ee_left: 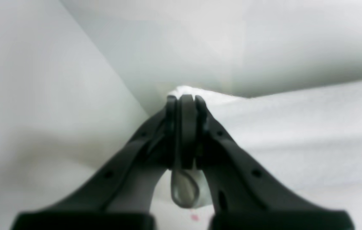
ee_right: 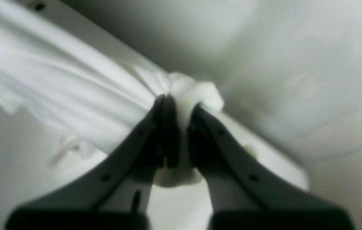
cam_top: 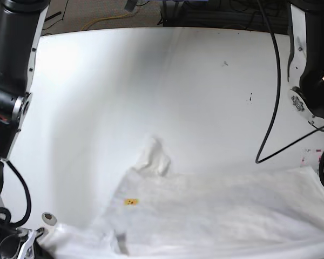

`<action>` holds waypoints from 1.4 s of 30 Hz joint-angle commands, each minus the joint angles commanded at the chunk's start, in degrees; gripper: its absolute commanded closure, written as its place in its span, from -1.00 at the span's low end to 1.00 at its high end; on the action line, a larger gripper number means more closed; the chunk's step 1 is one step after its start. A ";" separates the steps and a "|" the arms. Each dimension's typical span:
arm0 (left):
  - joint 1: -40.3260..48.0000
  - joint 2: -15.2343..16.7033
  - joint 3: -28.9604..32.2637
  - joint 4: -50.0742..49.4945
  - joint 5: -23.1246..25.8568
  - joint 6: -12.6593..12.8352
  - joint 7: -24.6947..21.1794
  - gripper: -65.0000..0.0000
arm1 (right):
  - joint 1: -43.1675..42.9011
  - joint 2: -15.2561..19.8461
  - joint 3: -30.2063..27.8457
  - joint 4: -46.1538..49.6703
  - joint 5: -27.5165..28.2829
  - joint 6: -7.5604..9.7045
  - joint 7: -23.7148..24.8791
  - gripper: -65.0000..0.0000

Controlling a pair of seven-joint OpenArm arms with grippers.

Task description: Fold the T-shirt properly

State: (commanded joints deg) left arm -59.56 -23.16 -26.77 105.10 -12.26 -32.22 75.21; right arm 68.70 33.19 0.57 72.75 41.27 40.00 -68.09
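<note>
While the T-shirt (cam_top: 216,210) lies spread across the near part of the white bench (cam_top: 151,81), both pincers have a hold of it. In the right wrist view the right pincer (ee_right: 177,105) is clenched on a bunched wad of the white cloth, which bulges past its tips and stretches away from them in taut folds. In the left wrist view the left pincer (ee_left: 184,99) is pressed together on a thin edge of the fabric, a small loop of cloth showing between its fingers nearer the camera. In the base view the shirt's long axis runs side to side along the bench's near edge; a crumpled sleeve (cam_top: 154,156) sticks up from the shirt's far edge toward the middle of the bench, and a small yellow mark (cam_top: 130,202) shows through the cloth just nearer than that sleeve. Beside each end of the shirt an arm comes down toward the near edge, the left pincer partly in that view and the right one outside it.
</note>
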 joint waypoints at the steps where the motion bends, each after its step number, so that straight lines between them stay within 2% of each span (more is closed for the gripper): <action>1: -2.29 -0.62 0.53 -1.41 0.00 0.00 0.00 1.00 | 2.29 0.53 -1.05 0.09 0.00 0.00 -0.44 1.00; 4: -6.86 -2.73 3.60 -3.52 -0.09 0.00 0.00 1.00 | 6.10 1.67 -2.29 0.09 0.00 0.00 -3.52 1.00; 7: -8.70 -3.34 5.71 -3.52 -0.09 -0.18 0.00 1.00 | 6.10 2.99 -2.02 0.18 0.00 0.00 -5.19 1.00; 10: -7.12 -3.25 6.07 -3.43 -0.09 -2.64 0.18 1.00 | 6.10 4.92 -1.93 2.20 0.00 0.00 -5.98 1.00; 12: -4.13 -3.16 6.07 -3.43 -0.09 -4.92 0.18 1.00 | 0.79 6.24 -0.53 5.45 0.09 0.00 -6.51 1.00; 14: 0.79 -2.99 6.07 -1.85 -0.09 -6.51 0.26 1.00 | -8.18 6.77 3.87 9.76 0.35 0.00 -6.86 1.00; 18: 11.16 -2.11 6.07 3.60 -0.09 -7.30 0.35 1.00 | -24.35 7.74 11.96 14.95 5.54 0.00 -6.77 1.00; 21: 18.73 -0.53 5.80 4.22 -0.09 -7.30 0.18 1.00 | -34.46 5.45 16.26 16.88 7.65 0.00 -6.59 1.00; 27: 36.75 0.18 5.63 9.05 -0.18 -7.30 0.00 1.00 | -53.63 -1.93 24.00 25.23 7.65 0.00 -6.59 1.00; 30: 44.48 2.64 4.57 10.11 -0.18 -7.38 0.00 1.00 | -60.84 -4.57 26.29 28.04 7.74 0.00 -6.59 1.00; 34: 53.27 4.04 0.53 10.20 -0.18 -7.78 0.00 1.00 | -68.66 -8.18 27.87 30.59 7.65 0.00 -6.51 1.00; 42: 68.66 4.57 -6.42 10.02 0.00 -7.78 -0.09 1.00 | -81.49 -11.96 31.47 30.86 7.74 0.00 -6.42 1.00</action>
State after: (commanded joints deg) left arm 9.10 -18.59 -33.19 115.12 -12.26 -40.00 75.12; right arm -12.79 21.23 32.04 103.60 49.01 40.00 -74.51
